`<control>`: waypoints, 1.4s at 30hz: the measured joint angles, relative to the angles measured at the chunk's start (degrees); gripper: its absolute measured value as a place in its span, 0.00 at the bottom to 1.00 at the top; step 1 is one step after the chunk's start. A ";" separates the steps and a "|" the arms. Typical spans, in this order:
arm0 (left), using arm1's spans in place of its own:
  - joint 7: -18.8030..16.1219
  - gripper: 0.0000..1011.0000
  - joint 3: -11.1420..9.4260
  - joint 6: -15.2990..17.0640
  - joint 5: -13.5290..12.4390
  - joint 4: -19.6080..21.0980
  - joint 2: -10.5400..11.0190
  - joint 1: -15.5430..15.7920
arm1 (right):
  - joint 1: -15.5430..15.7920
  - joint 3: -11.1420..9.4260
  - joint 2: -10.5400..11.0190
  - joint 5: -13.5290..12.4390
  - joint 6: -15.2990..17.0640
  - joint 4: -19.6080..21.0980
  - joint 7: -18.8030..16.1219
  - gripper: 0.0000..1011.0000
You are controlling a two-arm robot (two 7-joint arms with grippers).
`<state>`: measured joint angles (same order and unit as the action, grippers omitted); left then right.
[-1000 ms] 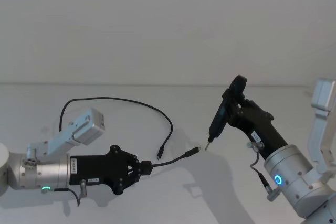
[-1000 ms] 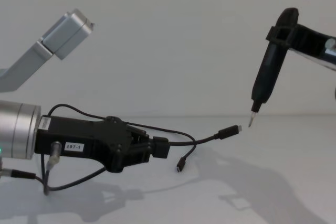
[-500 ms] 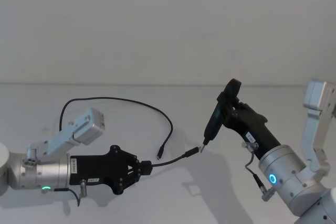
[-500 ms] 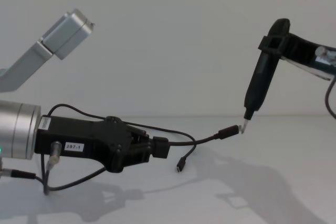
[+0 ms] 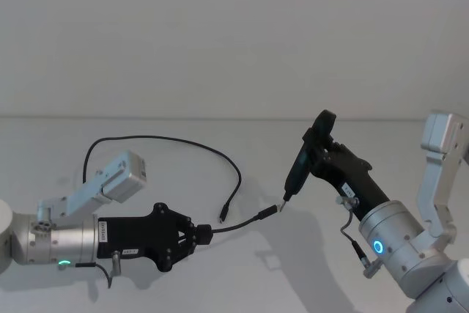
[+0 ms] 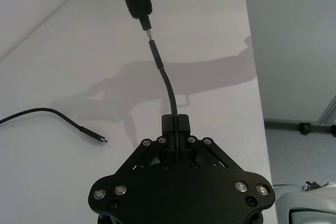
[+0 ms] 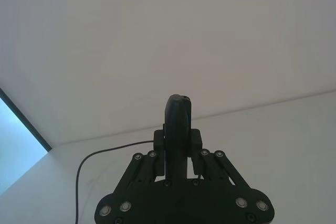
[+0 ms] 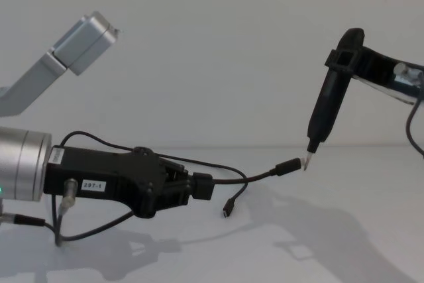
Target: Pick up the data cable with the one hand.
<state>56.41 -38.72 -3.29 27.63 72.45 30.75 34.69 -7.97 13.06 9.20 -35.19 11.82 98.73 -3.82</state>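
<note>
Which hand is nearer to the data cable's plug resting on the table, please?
Left. The left hand, shut on the data cable, is just beside that plug; the right hand, holding the pen tool, is farther off.

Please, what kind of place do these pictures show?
Probably a robot laboratory or test room, not a home. A flat white table stands before a plain white wall. The black left pincer holds a long thin black data cable, and the right pincer holds a slim black pen-shaped tool.
</note>
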 joint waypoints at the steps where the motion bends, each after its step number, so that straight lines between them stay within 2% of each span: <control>1: 0.00 0.04 0.00 0.00 0.00 0.00 0.00 0.00 | -0.08 0.03 0.04 -0.06 -0.14 -0.11 0.02 0.28; 28: -0.12 0.04 0.00 0.00 0.01 0.00 0.04 -0.03 | -0.87 0.14 0.41 -1.30 -0.67 -0.63 0.67 0.28; 42: -2.19 0.04 0.02 0.91 0.12 1.45 1.32 -1.32 | -0.94 0.14 0.46 -1.44 -0.67 -0.63 0.78 0.28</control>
<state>54.22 -38.71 -2.39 27.75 73.89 32.07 33.37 -8.91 13.20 9.67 -36.63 11.16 98.09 -3.04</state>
